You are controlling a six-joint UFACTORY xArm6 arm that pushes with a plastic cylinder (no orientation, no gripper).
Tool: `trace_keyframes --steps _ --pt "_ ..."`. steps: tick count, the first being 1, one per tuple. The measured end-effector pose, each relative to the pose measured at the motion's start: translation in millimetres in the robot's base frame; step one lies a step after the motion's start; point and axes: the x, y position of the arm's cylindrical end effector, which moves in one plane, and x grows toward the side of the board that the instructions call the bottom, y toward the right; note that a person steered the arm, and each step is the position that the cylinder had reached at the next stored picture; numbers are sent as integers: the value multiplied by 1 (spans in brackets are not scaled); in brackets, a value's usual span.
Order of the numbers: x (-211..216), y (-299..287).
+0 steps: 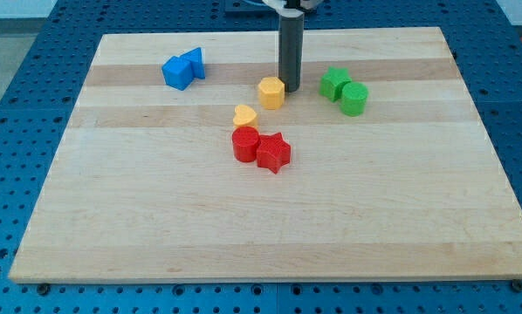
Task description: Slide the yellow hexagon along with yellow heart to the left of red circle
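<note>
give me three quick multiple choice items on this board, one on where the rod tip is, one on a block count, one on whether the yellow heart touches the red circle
1. Where is my tip?
A. just to the view's right of the yellow hexagon
B. beside the blue blocks
C. below the red star

2. How many green blocks are there?
A. one
B. two
C. four

3. How does the yellow heart stand to the red circle?
A. far off at the view's left edge
B. stacked on the red star
C. right at its upper edge, towards the view's top

Answers:
1. A, the rod's end sits close against the hexagon's right side.
2. B, a pair sits at the view's right.
3. C, the heart lies directly above the circle, with no clear gap.
</note>
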Motion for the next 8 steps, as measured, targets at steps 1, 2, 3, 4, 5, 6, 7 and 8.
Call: trace_keyframes --steps 1,2,3,4,5,6,7,8 --pt "0 -2" --pt "0 -14" --pt "0 -22" --pt "0 -25" --pt "2 -46" --pt "16 -55" --pt "43 -55" --pt "70 -61"
